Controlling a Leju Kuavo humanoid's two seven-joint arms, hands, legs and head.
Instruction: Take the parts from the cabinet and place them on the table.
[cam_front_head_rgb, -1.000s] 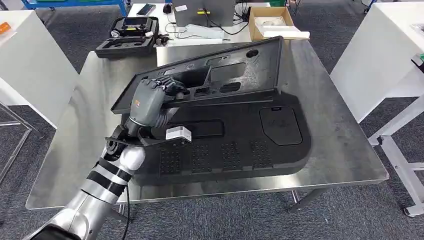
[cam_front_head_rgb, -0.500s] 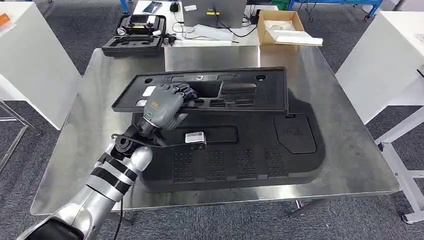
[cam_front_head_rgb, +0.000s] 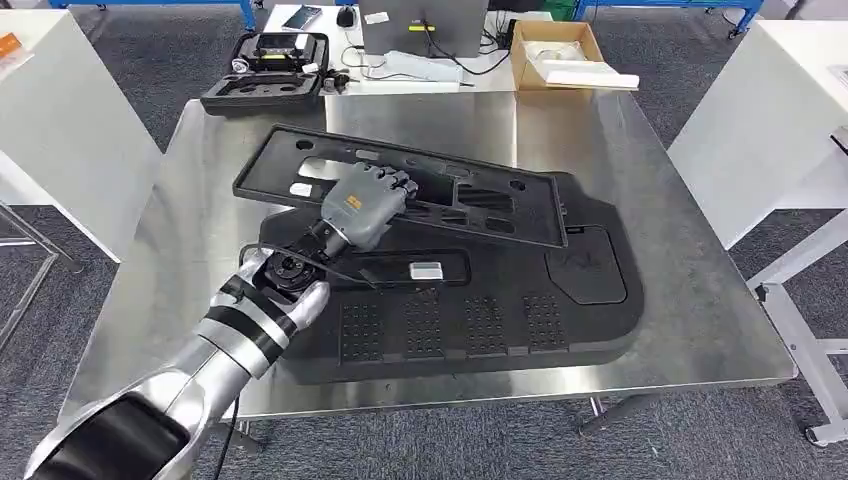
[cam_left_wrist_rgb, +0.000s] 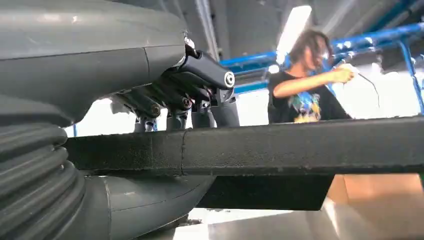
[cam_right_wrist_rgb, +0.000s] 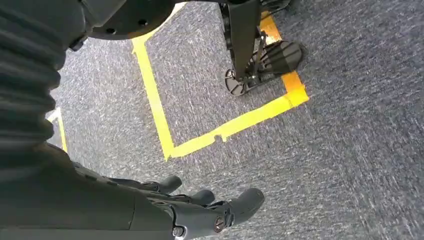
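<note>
A flat black frame-like part (cam_front_head_rgb: 480, 200) with several cutouts lies slantwise over a bigger black moulded panel (cam_front_head_rgb: 500, 310) on the steel table (cam_front_head_rgb: 650, 140). My left hand (cam_front_head_rgb: 365, 205) grips the frame part at its near long edge, about a third of the way in from its left end. In the left wrist view my fingers (cam_left_wrist_rgb: 210, 80) hook over that edge (cam_left_wrist_rgb: 280, 147) and the thumb presses from underneath. My right hand (cam_right_wrist_rgb: 190, 210) hangs above grey carpet, fingers loosely stretched, holding nothing.
Beyond the steel table stand an open black case (cam_front_head_rgb: 262, 70), a grey device with cables (cam_front_head_rgb: 420, 25) and a cardboard box (cam_front_head_rgb: 565, 50). White tables flank it left (cam_front_head_rgb: 60, 110) and right (cam_front_head_rgb: 760, 110). A person (cam_left_wrist_rgb: 305, 90) stands beyond. Yellow tape (cam_right_wrist_rgb: 160, 115) marks the floor.
The frame part has swung from tilted up on its edge down to nearly flat over the big panel, and my left hand has moved right with it. The camera has also shifted slightly.
</note>
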